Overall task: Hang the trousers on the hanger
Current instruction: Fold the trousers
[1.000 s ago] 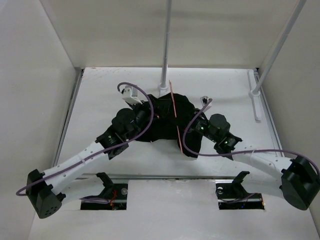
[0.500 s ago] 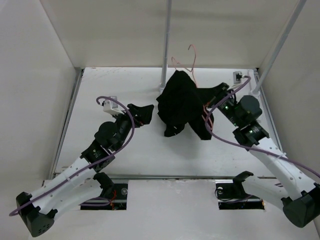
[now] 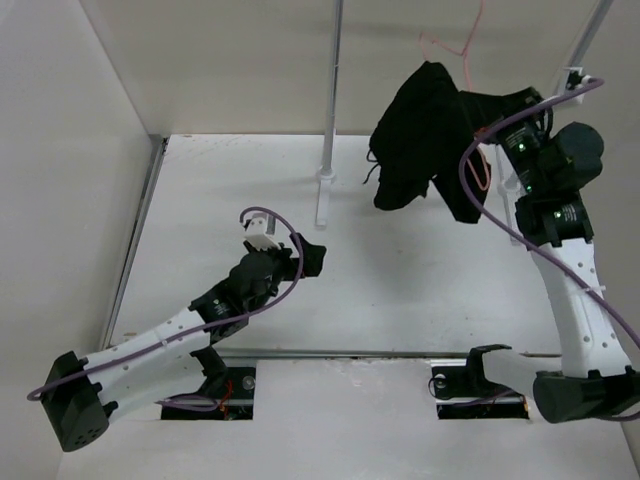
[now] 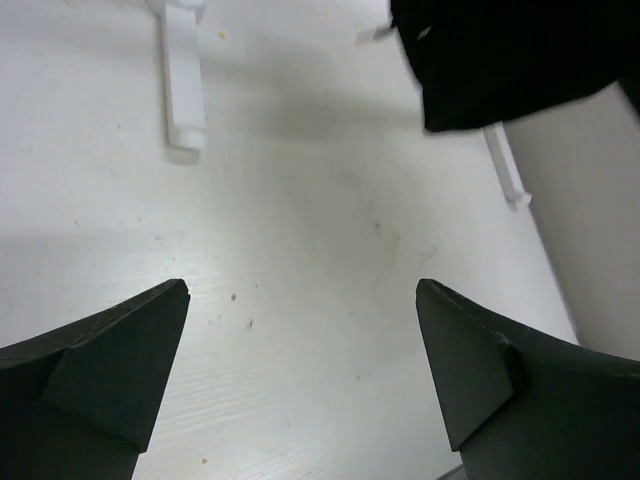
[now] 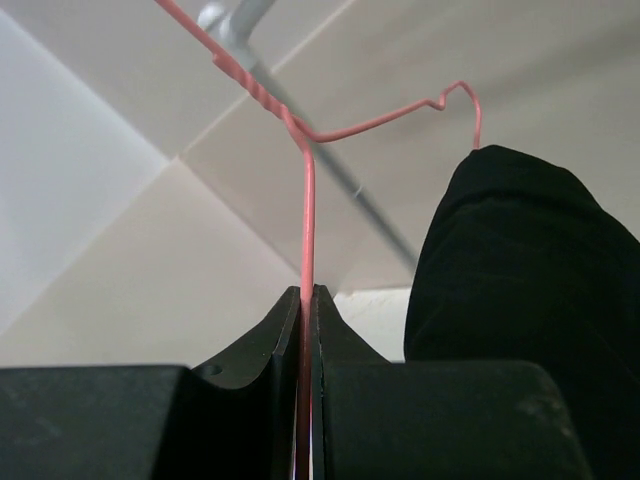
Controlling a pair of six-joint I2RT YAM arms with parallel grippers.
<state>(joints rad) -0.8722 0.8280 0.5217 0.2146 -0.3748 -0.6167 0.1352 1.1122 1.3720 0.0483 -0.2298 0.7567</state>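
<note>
Right gripper, pinching the hanger, holds draped trousers aloft at one o'clock; keep it level. Left gripper wide, empty.

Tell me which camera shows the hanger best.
Right wrist: the hanger is close up, wire, twisted neck and one shoulder above the shut right hand, beside the trousers. Top external shows only its hook and bits of wire; left wrist shows none.

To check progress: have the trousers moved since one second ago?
Yes. The trousers lay on the table before the middle pole; now they hang from the hanger, lifted and right of that pole.
</note>
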